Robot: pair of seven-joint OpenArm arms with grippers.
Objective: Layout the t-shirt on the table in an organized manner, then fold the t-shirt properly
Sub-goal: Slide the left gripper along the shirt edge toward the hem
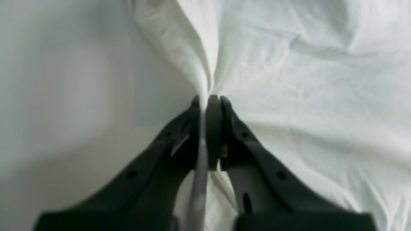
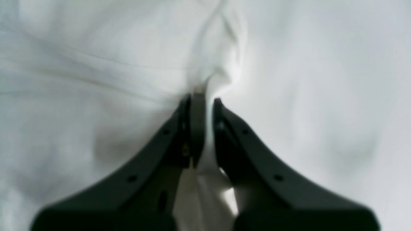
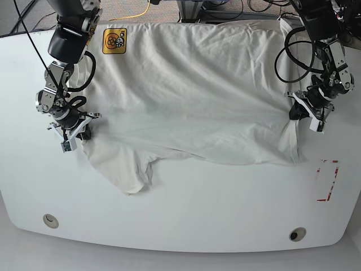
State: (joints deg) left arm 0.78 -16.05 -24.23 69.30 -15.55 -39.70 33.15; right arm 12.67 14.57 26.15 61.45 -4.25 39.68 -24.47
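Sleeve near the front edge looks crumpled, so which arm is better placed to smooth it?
Probably the right gripper: it pinches the t-shirt just beside that crumpled sleeve; the left gripper holds the far side.

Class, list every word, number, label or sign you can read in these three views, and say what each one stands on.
No text can be read.
Yellow-orange logo patch on the t-shirt: a round graphic, any lettering too small to read.
Red-outlined rectangle mark on the table: an outline only, no legible characters.
Both wrist views: plain white cloth, no print.

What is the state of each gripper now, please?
Left gripper: closed, pinching the t-shirt.
Right gripper: closed, pinching the t-shirt too.
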